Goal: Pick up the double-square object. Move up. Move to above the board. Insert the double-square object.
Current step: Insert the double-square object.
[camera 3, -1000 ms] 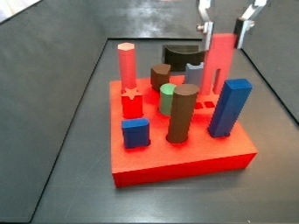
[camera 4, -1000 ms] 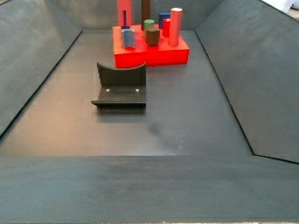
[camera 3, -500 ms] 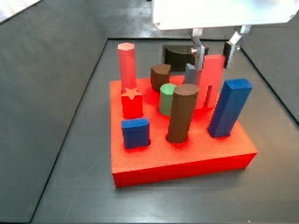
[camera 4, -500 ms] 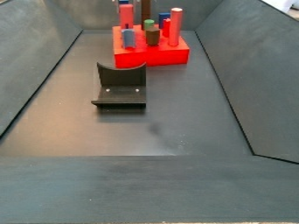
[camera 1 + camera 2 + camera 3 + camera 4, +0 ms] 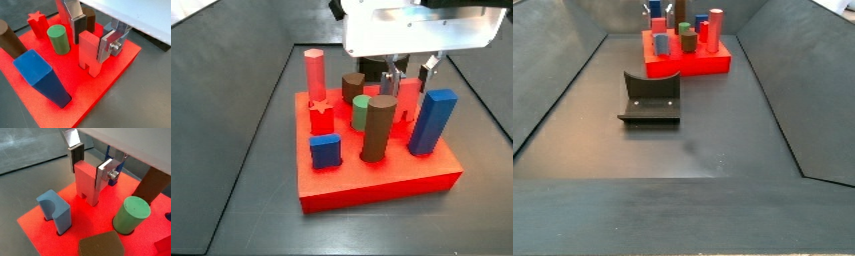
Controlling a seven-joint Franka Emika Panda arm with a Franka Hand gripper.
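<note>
The double-square object (image 5: pixel 410 100) is a slim plain red post standing upright at the back right of the board (image 5: pixel 372 185), a thick bright-red block. My gripper (image 5: pixel 409 72) is straight above it, shut on its upper part. In both wrist views the silver fingers (image 5: pixel 107 45) (image 5: pixel 103 175) press the flat sides of the post (image 5: pixel 89 50) (image 5: pixel 83 183). The post's notched lower end meets the board's top (image 5: pixel 100 100).
Other pegs stand on the board: a tall pink-red hexagonal post (image 5: pixel 314 70), a red star peg (image 5: pixel 321 115), a green cylinder (image 5: pixel 364 108), a brown cylinder (image 5: pixel 380 125), a tall blue post (image 5: pixel 434 120) and a short blue piece (image 5: pixel 326 152). The fixture (image 5: pixel 651 98) stands on the dark floor.
My gripper has come straight down with the red post. The post's top is lower than before, and its lower end has reached the board.
</note>
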